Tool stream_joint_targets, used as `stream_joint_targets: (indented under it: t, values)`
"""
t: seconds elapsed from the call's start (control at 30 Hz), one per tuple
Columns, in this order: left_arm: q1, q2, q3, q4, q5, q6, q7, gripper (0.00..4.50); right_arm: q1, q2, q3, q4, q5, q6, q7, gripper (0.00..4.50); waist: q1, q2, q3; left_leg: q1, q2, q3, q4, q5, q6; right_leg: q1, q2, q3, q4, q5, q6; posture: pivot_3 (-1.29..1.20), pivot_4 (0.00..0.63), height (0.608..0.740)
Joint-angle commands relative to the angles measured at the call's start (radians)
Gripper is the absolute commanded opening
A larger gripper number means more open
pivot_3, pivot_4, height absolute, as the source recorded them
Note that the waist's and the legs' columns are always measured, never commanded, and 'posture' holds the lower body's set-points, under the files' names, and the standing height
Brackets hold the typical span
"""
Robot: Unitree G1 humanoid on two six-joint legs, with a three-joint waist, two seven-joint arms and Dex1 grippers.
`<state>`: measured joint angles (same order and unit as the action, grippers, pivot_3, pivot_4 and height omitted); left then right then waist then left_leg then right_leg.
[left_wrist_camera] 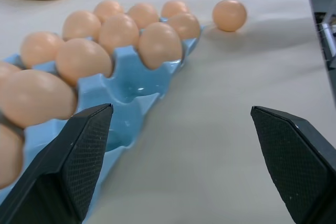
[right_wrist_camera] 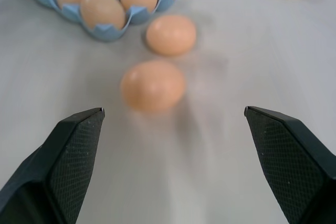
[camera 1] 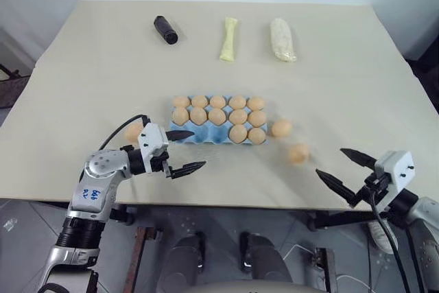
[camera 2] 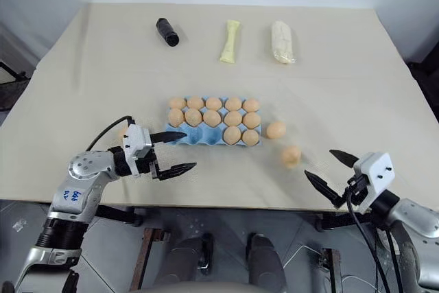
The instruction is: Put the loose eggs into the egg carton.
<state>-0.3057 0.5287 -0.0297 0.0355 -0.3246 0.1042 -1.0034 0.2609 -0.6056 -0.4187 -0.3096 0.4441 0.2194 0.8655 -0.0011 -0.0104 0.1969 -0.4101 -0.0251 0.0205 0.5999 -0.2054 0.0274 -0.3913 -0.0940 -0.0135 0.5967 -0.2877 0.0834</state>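
The light blue egg carton (camera 1: 206, 136) lies mid-table, its two far rows full of tan eggs. Two more eggs sit at the right end of the near row, beside empty cups (left_wrist_camera: 126, 85). Two loose eggs (camera 1: 281, 127) (camera 1: 298, 153) rest on the table just right of the carton, and they also appear as eggs (right_wrist_camera: 171, 34) (right_wrist_camera: 153, 85) ahead of my right gripper. A third loose egg (camera 1: 132, 132) peeks out behind my left wrist. My left gripper (camera 1: 199, 148) is open at the carton's near left corner, holding nothing. My right gripper (camera 1: 329, 160) is open and empty, near the front edge, right of the loose eggs.
At the far side lie a black cylinder (camera 1: 165, 30), a pale yellow wrapped roll (camera 1: 230, 39) and a cream wrapped roll (camera 1: 282, 40). The table's front edge (camera 1: 260, 205) runs just below both grippers.
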Motion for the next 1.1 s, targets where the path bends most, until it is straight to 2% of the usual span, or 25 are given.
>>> stream_joint_targets:
  t: [0.03,0.33,0.6,0.7,0.83,0.87,1.0,1.1]
  values:
    - [-0.032,0.001,-0.002,0.014,0.004,-0.035,-0.021,4.50,-0.018,-0.011,0.019,-0.010,0.015,-0.010,0.013,4.48,-0.001,0.000,0.000,0.000,0.001,0.003,0.000,0.000,0.000,0.000,0.000,0.001,-0.001,0.001,0.000,0.00,0.150,0.740]
    - [-0.026,0.011,0.028,0.019,0.008,-0.052,-0.007,4.50,-0.216,-0.059,0.148,0.103,-0.019,0.042,0.033,4.48,0.000,0.000,0.000,0.000,0.005,0.015,-0.001,-0.001,0.002,-0.002,-0.001,0.007,-0.004,0.004,0.005,0.00,0.150,0.740]
    - [0.040,0.031,0.071,-0.062,-0.004,-0.030,0.034,4.50,-0.365,-0.041,0.261,0.300,-0.073,-0.007,0.077,4.48,0.000,-0.001,0.000,0.000,0.005,0.017,-0.002,-0.002,0.002,-0.003,-0.002,0.004,-0.004,0.008,0.012,0.00,0.150,0.740]
    - [0.064,0.042,0.087,-0.087,-0.007,-0.021,0.048,4.50,-0.400,-0.028,0.280,0.360,-0.083,-0.046,0.091,3.89,-0.002,-0.001,0.000,0.000,0.006,0.017,-0.002,-0.002,0.002,-0.004,-0.002,0.004,-0.004,0.007,0.012,0.00,0.150,0.740]
    - [0.072,0.043,0.093,-0.098,-0.007,-0.014,0.062,4.50,-0.425,-0.022,0.291,0.392,-0.081,-0.079,0.117,2.59,-0.001,-0.001,0.000,0.000,0.006,0.017,-0.002,-0.002,0.002,-0.003,-0.002,0.004,-0.004,0.007,0.012,0.00,0.150,0.740]
    - [0.074,0.044,0.094,-0.100,-0.006,-0.013,0.065,4.50,-0.432,-0.020,0.296,0.394,-0.084,-0.087,0.120,2.43,-0.001,-0.001,0.000,0.000,0.006,0.017,-0.002,-0.002,0.002,-0.003,-0.002,0.004,-0.004,0.007,0.012,0.00,0.150,0.740]
    - [0.094,0.050,0.124,-0.107,-0.016,-0.005,0.090,4.50,-0.465,-0.010,0.328,0.297,-0.058,-0.047,0.130,2.35,-0.003,-0.001,0.000,0.000,0.006,0.017,-0.002,-0.003,0.002,-0.004,-0.002,0.004,-0.004,0.007,0.012,0.00,0.150,0.740]
    - [0.123,0.057,0.169,-0.101,-0.027,0.002,0.111,4.50,-0.522,0.024,0.370,0.174,0.022,0.068,0.120,2.35,-0.011,-0.001,0.000,0.000,0.007,0.018,-0.004,-0.003,0.001,-0.005,-0.002,0.004,-0.004,0.008,0.012,0.00,0.150,0.740]
